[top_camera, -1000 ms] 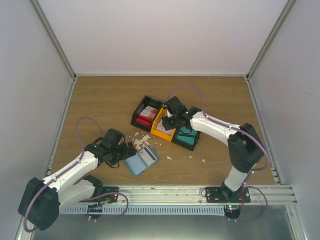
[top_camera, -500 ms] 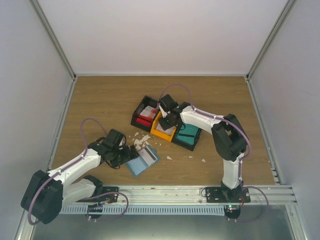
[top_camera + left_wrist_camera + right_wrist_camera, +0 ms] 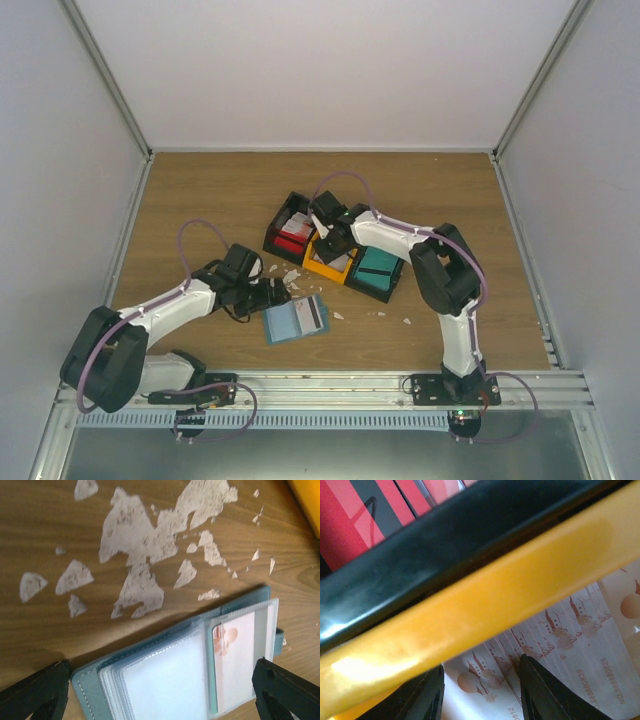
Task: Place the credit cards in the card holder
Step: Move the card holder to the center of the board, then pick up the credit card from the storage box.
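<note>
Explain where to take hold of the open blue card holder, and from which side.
The card holder lies open and flat on the table, one half carrying a card. Probably grip the outer edge of the other half, coming in low from that side: there the stitched cover sticks out past the clear sleeves as a small lip.

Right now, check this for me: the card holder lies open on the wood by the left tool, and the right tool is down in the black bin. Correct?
One thing is wrong: the right tool is down in the orange bin, over the pale red-printed cards, as the right wrist view shows. The card holder does lie open on the wood by the left tool.
</note>
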Robot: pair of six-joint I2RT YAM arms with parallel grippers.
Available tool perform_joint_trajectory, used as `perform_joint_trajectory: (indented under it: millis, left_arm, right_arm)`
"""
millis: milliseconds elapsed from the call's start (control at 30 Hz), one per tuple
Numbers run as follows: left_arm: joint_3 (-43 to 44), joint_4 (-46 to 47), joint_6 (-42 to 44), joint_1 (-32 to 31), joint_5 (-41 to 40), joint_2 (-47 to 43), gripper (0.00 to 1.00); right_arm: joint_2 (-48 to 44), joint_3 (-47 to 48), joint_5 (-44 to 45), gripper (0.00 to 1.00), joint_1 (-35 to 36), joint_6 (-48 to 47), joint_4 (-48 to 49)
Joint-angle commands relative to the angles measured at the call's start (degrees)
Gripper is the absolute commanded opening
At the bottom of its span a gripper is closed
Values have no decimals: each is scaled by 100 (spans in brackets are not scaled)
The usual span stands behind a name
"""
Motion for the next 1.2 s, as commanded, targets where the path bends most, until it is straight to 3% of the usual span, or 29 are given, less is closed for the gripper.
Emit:
perform_joint_trajectory:
  millis: [0,233,767,1167]
  left_arm:
    - [193,506,212,31,-242,126,99]
    - [347,1133,-58,36,-548,185,94]
    - [614,2319,-136,29,-188,1186,39]
    - [596,2753,-143,31,150,1410,34]
  right_arm:
    - [331,164,76,41,23,-181,-482]
    - [123,127,-552,27,21,-220,-509]
    - [-609,-270,-1374,23,23,-252,-392]
    - [-959,-552,-1939,23,81,-236,-336]
